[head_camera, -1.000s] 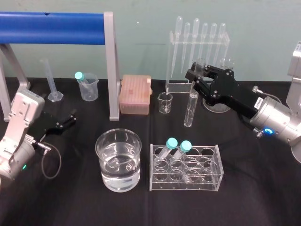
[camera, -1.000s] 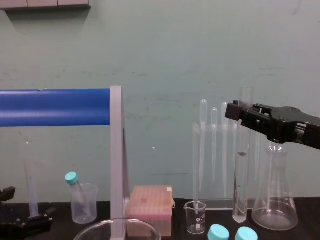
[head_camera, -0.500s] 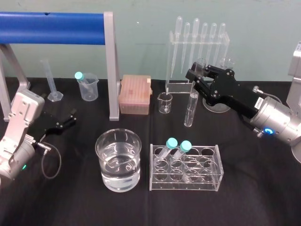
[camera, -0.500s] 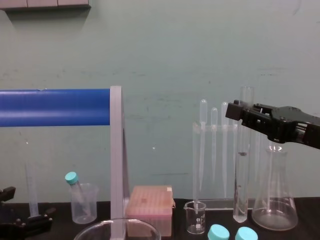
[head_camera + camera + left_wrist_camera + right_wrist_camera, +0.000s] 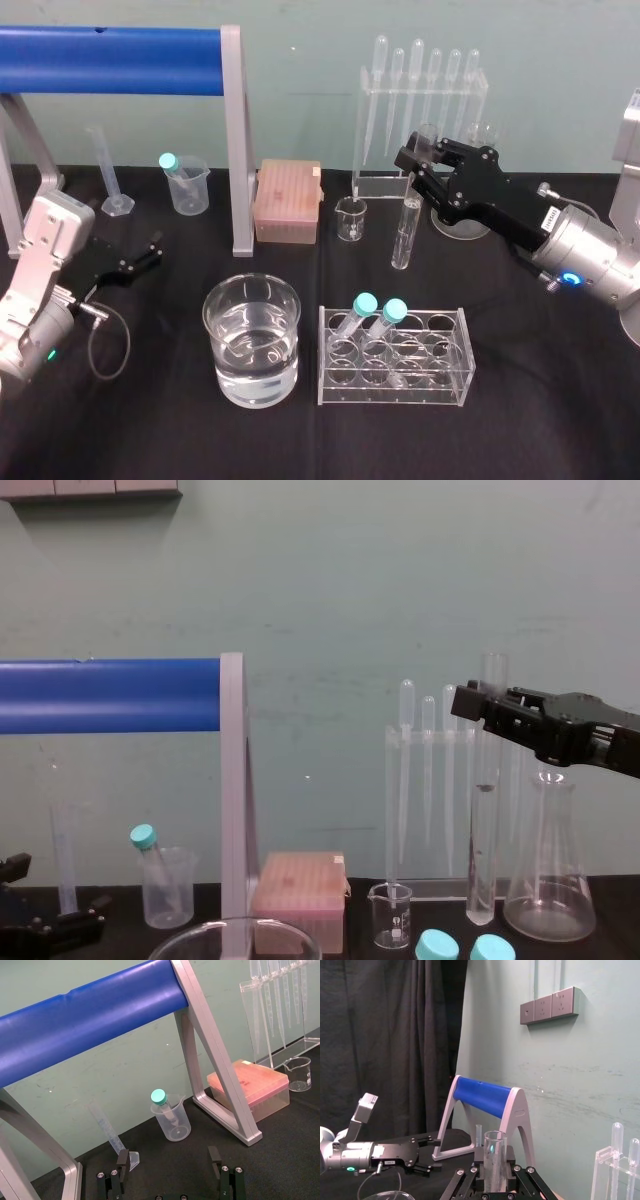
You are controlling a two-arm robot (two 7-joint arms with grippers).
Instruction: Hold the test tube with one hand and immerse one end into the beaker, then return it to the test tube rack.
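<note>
On the bench (image 5: pixel 540 400), the beaker (image 5: pixel 215 330) sits front-left, with the test tube rack (image 5: pixel 440 385) just beside it on the right. Behind the rack, the test tube (image 5: pixel 403 235) is upright in the right pincer (image 5: pixel 418 158), with a small beaker (image 5: pixel 351 219) to its left and the pipette stand (image 5: pixel 420 120) behind. The left pincer (image 5: pixel 140 260) is way off left.

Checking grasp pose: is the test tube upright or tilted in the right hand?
Upright: in the chest view the test tube hangs vertical, right hand gripping near its mouth.
</note>
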